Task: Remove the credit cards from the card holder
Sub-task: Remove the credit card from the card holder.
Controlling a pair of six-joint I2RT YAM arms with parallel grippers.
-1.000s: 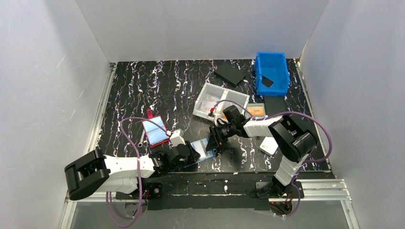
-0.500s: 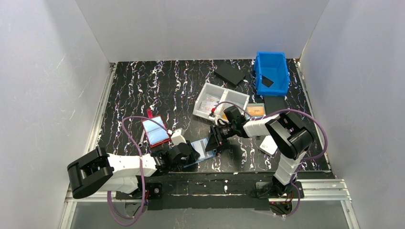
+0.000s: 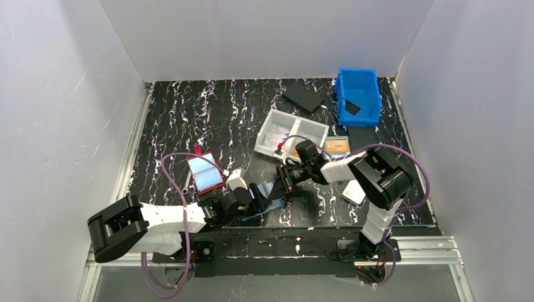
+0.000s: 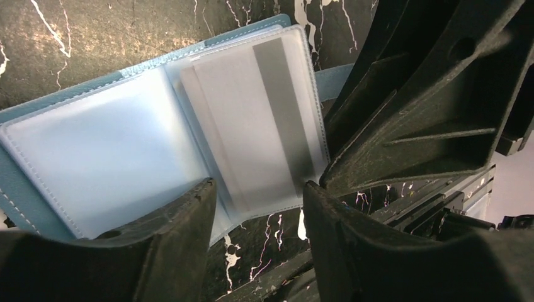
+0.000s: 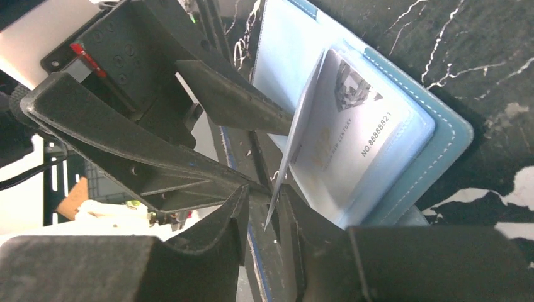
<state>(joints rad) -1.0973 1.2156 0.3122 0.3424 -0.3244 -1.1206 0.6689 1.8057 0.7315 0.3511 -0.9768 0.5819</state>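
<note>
Two grippers at one open card holder, near front edge of the table.
Top view: left gripper and right gripper meet over the card holder, one from each side. One red-edged holder lies just left of it. One teal holder, one clear tray and one blue bin lie farther right. Left wrist view: the card holder lies open with two panels showing. One striped card sits in the right panel's pocket. The left jaws stand apart, the panel's edge seen between them, nothing clamped. Right wrist view: the right jaws are pinched on one thin clear leaf of the card holder, raised on edge. One numbered card lies in the pocket behind it. Whether both views show the same card, cannot tell.
</note>
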